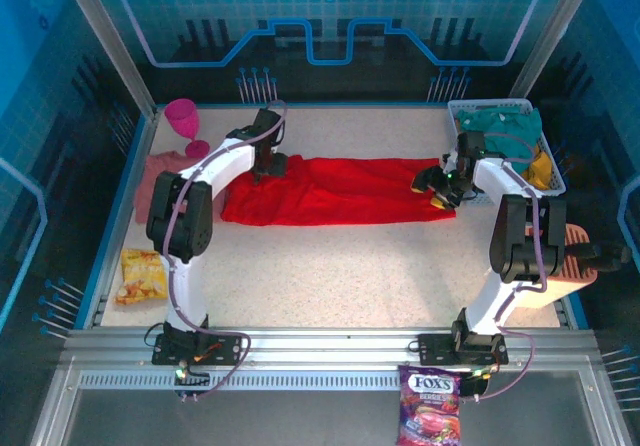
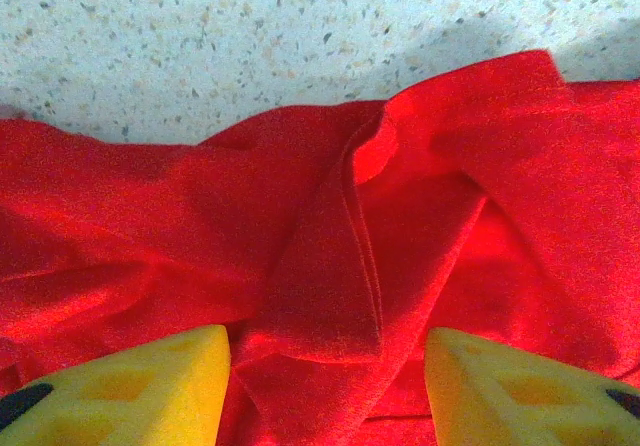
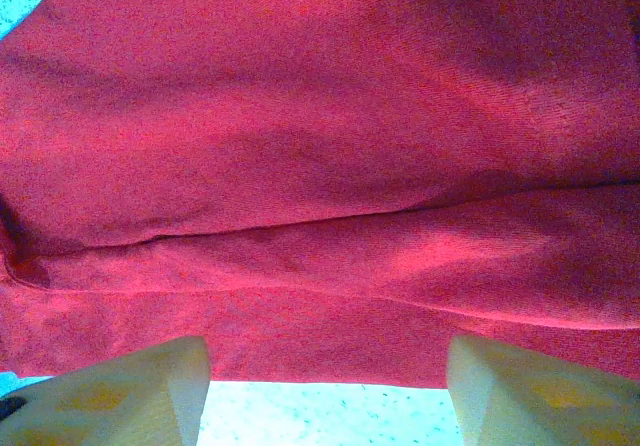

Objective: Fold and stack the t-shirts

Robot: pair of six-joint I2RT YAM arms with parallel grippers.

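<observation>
Spanning the worktop (image 1: pixel 330 266) left to right, the red t-shirt (image 1: pixel 340 191) lies as a long band. The left gripper (image 1: pixel 262 173) is over its left end and the right gripper (image 1: pixel 438 188) over its right, both part open astride the cloth. The salmon t-shirt (image 1: pixel 153 178) lies bunched at the left edge. At far right, a basket (image 1: pixel 490 104) holds teal cloth (image 1: pixel 500 124).

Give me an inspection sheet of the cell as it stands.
surface: speckled table, no spills seen.
job's things: red t-shirt folded into a long strip across the middle; pink t-shirt bunched at the left edge.
clutter: pink goblet; yellow snack bag; Fox's candy bag on the front rail; basket with teal cloth, back right.
grippers: left gripper open at the strip's left end; right gripper open at its right end.
cables: cables run along both arms, off the cloth.
surroundings: blue printed panels, aluminium frame.
</observation>
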